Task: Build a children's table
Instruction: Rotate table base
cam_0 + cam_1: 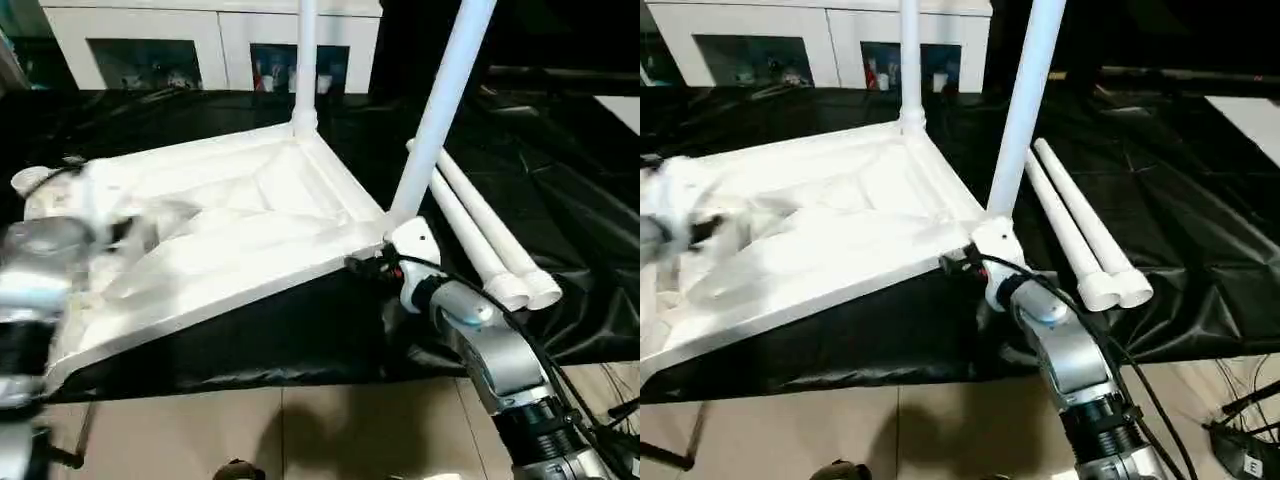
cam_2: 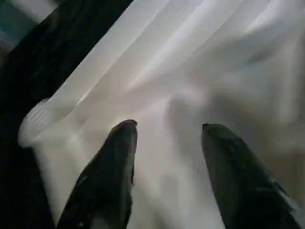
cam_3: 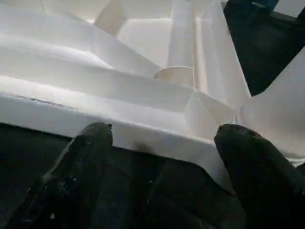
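The tabletop [image 1: 230, 220] lies ribs-up on the black table [image 1: 560, 200] so sockets accept legs; two legs [image 1: 440, 110] stand fitted, two lie beside it. Both grippers, left [image 2: 164, 143] and right [image 3: 159, 143], are spread and empty, over and at its rim.

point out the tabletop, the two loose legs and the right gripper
tabletop [image 1: 230, 215], left eye view, on its ribbed underside
two loose legs [image 1: 1080, 235], right eye view, midway along the pair lying on the black sheet
right gripper [image 3: 162, 138], right wrist view, midway between its fingertips
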Tool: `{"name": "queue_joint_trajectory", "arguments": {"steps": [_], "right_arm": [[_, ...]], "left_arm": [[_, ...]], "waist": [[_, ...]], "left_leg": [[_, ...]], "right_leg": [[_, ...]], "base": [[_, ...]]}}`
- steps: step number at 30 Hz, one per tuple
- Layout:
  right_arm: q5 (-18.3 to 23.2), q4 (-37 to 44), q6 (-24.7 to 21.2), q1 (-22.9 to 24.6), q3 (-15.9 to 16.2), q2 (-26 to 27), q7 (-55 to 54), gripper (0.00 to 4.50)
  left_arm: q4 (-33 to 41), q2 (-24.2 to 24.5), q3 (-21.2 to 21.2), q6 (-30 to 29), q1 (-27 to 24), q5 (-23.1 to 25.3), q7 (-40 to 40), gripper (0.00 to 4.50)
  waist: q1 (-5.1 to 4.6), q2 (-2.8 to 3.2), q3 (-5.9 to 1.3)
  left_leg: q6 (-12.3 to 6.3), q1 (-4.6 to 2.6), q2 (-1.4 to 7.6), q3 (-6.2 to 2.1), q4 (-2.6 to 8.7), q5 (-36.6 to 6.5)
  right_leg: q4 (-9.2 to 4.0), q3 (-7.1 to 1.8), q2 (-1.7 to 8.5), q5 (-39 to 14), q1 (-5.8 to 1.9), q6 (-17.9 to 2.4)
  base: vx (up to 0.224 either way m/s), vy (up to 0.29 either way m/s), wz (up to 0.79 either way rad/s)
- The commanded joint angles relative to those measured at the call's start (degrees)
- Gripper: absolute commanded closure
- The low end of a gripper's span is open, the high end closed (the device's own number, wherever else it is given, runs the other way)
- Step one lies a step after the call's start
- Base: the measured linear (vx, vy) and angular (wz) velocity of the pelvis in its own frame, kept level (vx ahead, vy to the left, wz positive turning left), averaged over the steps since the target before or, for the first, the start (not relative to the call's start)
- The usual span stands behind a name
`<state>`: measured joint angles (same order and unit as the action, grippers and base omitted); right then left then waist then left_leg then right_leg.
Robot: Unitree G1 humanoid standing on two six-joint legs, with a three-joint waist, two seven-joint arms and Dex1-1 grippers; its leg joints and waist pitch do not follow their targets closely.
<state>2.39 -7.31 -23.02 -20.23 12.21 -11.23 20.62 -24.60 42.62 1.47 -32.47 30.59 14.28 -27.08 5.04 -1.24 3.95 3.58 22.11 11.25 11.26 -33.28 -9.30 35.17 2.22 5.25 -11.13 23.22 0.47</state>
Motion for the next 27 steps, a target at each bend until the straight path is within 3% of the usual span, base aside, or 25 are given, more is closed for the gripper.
{"name": "queue_joint_trajectory", "arguments": {"steps": [1, 2, 4, 7, 16, 17, 22, 27], "right_arm": [[-0.53, -0.39, -1.42, 0.22, 0.67, -0.57, 0.70, 0.69], [-0.62, -0.45, -1.35, 0.31, 0.82, -0.58, 0.73, 0.69], [-0.78, -0.60, -1.49, 0.42, 1.13, -0.61, 0.86, 0.69], [-1.39, -1.20, -1.33, 0.41, 1.51, -0.50, 1.00, 0.69], [-1.96, -3.17, -0.73, -0.41, 2.15, -0.17, 1.36, 0.69], [-2.06, -3.63, -0.51, -0.57, 2.28, -0.11, 1.39, 0.69], [-2.35, -5.44, 0.17, -1.62, 2.19, 0.17, 1.44, 0.69], [-2.41, -5.74, 0.33, -1.76, 2.27, 0.17, 1.58, 0.69]], "left_arm": [[0.34, 1.65, -1.01, -1.53, -0.90, 2.42, 0.27, 1.83], [0.24, 2.19, -1.11, -1.70, -1.20, 2.90, 0.35, 1.58], [1.16, 3.10, -1.53, -3.15, -2.27, 3.57, -0.67, 1.52], [1.57, 4.34, -3.01, -4.77, -3.43, 4.28, -2.48, 1.30], [3.73, 6.67, -5.30, -7.69, -5.42, 4.65, -6.31, 0.65], [3.78, 6.93, -5.28, -7.65, -5.56, 4.79, -6.35, 0.41], [3.69, 8.40, -1.78, -7.43, -4.52, 4.55, -2.54, 0.11], [3.82, 8.35, -0.21, -7.90, -4.40, 2.91, -2.31, 0.11]], "waist": [[-0.15, 1.19, -4.32], [-0.19, 1.22, -4.30], [0.02, 1.28, -4.32], [0.10, 1.26, -4.28], [-0.17, 1.19, -4.36], [-0.14, 1.10, -4.40], [-0.17, 0.99, -4.50], [-0.18, 0.96, -4.48]], "left_leg": [[2.51, -1.77, 1.47, -1.06, 4.14, -12.63], [2.75, -1.89, 1.46, -1.01, 4.10, -12.80], [2.87, -2.14, 1.48, -0.90, 4.01, -13.31], [3.15, -1.76, 1.45, -1.12, 4.23, -14.02], [3.23, -1.85, 1.36, -1.14, 4.13, -14.59], [3.18, -1.83, 1.35, -1.14, 4.10, -14.32], [2.76, -1.79, 1.32, -1.13, 3.98, -13.33], [2.84, -1.88, 1.31, -1.11, 3.92, -13.76]], "right_leg": [[-3.11, -1.77, 1.99, -5.20, -2.11, -9.39], [-3.16, -1.84, 1.94, -4.99, -1.94, -9.57], [-3.19, -1.89, 1.99, -4.75, -1.68, -10.14], [-3.16, -1.86, 2.12, -5.83, -1.92, -10.18], [-3.21, -1.88, 2.11, -5.84, -1.87, -10.90], [-3.18, -1.87, 2.11, -5.55, -1.93, -10.98], [-2.99, -1.82, 2.08, -4.33, -2.04, -11.30], [-2.97, -1.80, 1.99, -4.72, -1.96, -11.25]], "base": [[0.000, 0.000, 0.00], [0.000, 0.000, 0.00], [0.000, 0.000, 0.00], [0.000, 0.000, 0.00], [0.000, 0.000, 0.00], [0.000, 0.000, 0.00], [0.000, 0.000, 0.00], [0.000, 0.000, 0.00]]}}
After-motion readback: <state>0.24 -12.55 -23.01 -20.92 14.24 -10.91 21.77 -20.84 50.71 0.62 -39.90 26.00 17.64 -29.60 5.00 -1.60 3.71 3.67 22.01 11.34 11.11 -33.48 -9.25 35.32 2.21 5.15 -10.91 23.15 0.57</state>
